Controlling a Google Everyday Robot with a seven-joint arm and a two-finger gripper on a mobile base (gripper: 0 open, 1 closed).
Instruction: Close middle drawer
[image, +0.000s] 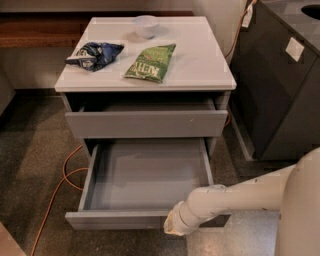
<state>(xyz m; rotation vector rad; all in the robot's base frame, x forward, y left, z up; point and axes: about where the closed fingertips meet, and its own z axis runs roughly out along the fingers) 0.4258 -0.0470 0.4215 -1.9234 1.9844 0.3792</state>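
Speckled floor; middle drawer (145, 175) open toward camera, long axis left-right; tool (172, 227) at front, state unclear.

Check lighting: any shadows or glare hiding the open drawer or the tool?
Camera view: soft light, no glare on the cabinet top; dark shadow in the gap above the top drawer front; middle drawer tray evenly lit; tool, at its front panel, lit too.

camera: single | high, front, looking down | cabinet (200, 60) near | gripper (172, 229) bottom centre
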